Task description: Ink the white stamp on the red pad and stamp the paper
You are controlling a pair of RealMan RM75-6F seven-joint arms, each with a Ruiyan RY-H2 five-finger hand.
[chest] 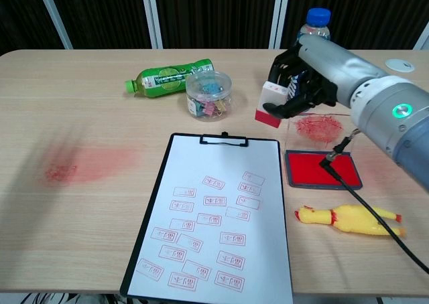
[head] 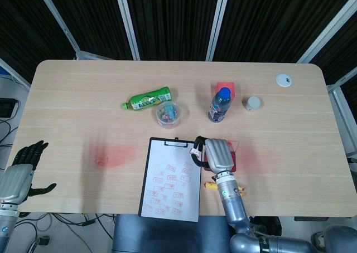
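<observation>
My right hand pinches the white stamp between its fingers, holding it tilted in the air with its red inked face turned down, just beyond the top right corner of the clipboard and short of the red pad. From the head view the same hand hangs over the pad, covering most of it, and the stamp pokes out at its left side, above the gap between pad and paper. The paper lies clipped flat on the counter and carries many red rectangular prints across its lower half. The pad's clear lid, smeared red, stands open behind the ink tray. A yellow rubber chicken lies just in front of the pad. My left hand is above the counter's left end, holding nothing, with its fingers spread apart.
</observation>
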